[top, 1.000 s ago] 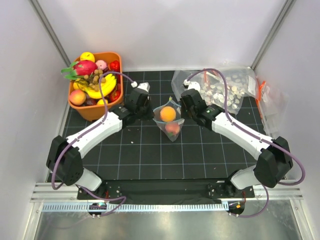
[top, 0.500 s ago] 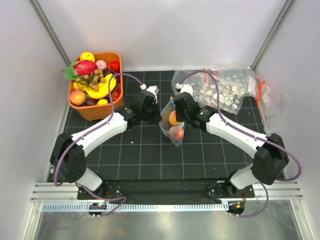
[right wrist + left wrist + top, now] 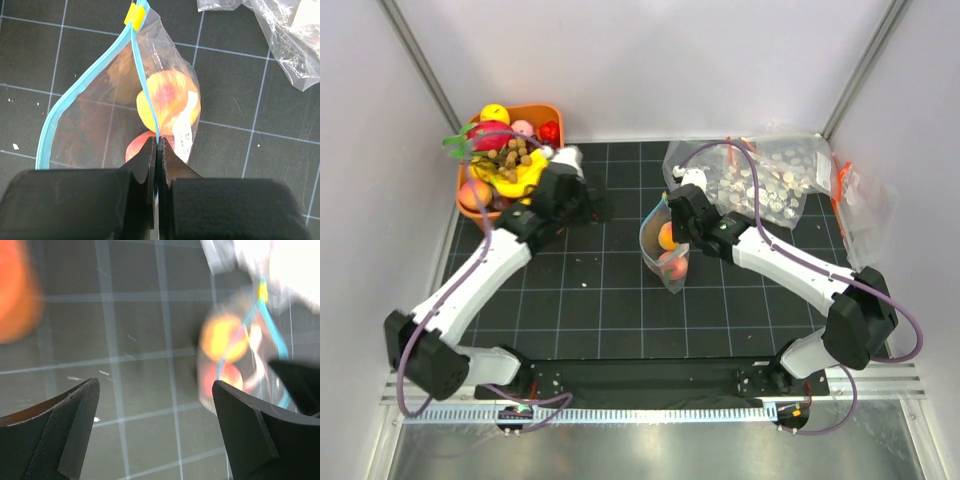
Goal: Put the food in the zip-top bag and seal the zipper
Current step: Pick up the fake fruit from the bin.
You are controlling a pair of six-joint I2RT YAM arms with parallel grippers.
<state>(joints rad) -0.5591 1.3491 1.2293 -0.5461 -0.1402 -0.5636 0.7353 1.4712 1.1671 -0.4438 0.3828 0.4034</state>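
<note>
Holding two fruits (image 3: 167,100), one zip-top bag (image 3: 85,125), its zipper (image 3: 144,75) pinched between right jaws; left jaws spread, empty.

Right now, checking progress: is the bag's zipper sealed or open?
Open. In the right wrist view the two teal strips of the zipper bow apart below the yellow slider; the right gripper pinches one.

The top camera sits high behind the arms and looks down over the whole black mat (image 3: 610,300). The left wrist camera peers out past the left gripper (image 3: 155,385), low and blurred, toward the clear bag (image 3: 245,347). The right wrist camera looks straight down past the right gripper (image 3: 156,145), close over that same bag, which all three views share.
</note>
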